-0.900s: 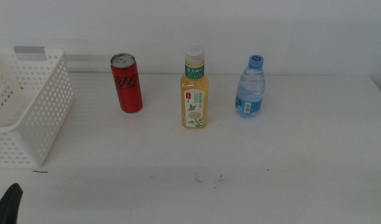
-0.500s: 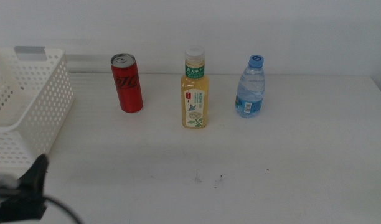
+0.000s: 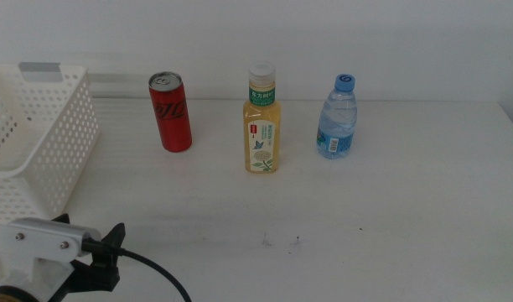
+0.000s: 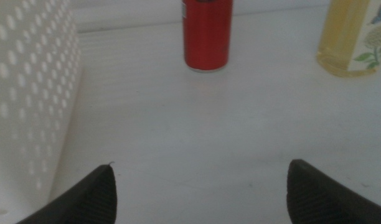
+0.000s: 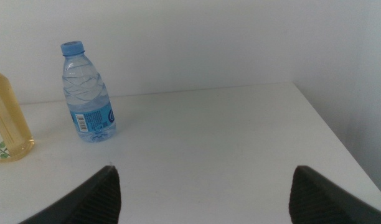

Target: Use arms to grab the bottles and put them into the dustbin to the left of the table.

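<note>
Three bottles stand upright in a row at the back of the table [image 3: 382, 218]: a red cola can [image 3: 170, 111], a yellow tea bottle [image 3: 262, 122] and a clear water bottle [image 3: 337, 117]. The white perforated dustbin [image 3: 38, 143] sits at the table's left. My left gripper [image 3: 114, 245] is at the bottom left, in front of the dustbin, open and empty. Its wrist view [image 4: 200, 186] shows the can [image 4: 207, 34] straight ahead and well away. My right gripper [image 5: 203, 186] is out of the middle view, open and empty, facing bare table to the right of the water bottle [image 5: 88, 93].
The dustbin wall [image 4: 28, 93] runs close beside my left gripper. The tea bottle shows at the edge of both wrist views [image 4: 355, 37] [image 5: 7, 118]. A black cable [image 3: 156, 273] trails from the left arm. The table's right edge [image 5: 340, 143] is near the right arm.
The left arm has come up into view from the bottom left corner and moved forward and to the right. The bottles and the dustbin have not moved.
</note>
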Controlling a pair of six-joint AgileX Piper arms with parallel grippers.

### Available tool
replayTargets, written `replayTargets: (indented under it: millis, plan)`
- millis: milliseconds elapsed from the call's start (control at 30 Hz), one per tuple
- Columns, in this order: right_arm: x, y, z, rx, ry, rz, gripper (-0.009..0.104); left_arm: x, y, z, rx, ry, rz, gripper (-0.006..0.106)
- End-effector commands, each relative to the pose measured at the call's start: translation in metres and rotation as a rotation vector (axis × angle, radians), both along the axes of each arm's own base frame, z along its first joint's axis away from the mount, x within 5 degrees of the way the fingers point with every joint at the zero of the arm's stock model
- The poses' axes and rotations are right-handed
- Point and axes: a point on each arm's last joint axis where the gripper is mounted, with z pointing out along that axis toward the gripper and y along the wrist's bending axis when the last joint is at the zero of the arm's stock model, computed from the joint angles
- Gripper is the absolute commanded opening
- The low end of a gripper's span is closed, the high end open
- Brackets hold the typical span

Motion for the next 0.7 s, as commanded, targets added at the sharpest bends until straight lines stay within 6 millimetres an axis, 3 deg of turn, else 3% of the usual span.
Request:
replayTargets:
  millis: [0, 533, 667]
  plan:
    - [0.000, 0.000, 0.000, -0.015, -0.010, -0.005, 0.088, 0.000, -0.002, 0.001, -0.015, -0.020, -0.016, 0.094]
    - [0.000, 0.000, 0.000, -0.015, -0.010, -0.005, 0.088, 0.000, -0.002, 0.001, -0.071, -0.009, 0.004, 0.094]
    - [0.000, 0.000, 0.000, -0.015, -0.010, -0.005, 0.088, 0.012, -0.004, 0.007, -0.090, -0.053, -0.007, 0.094]
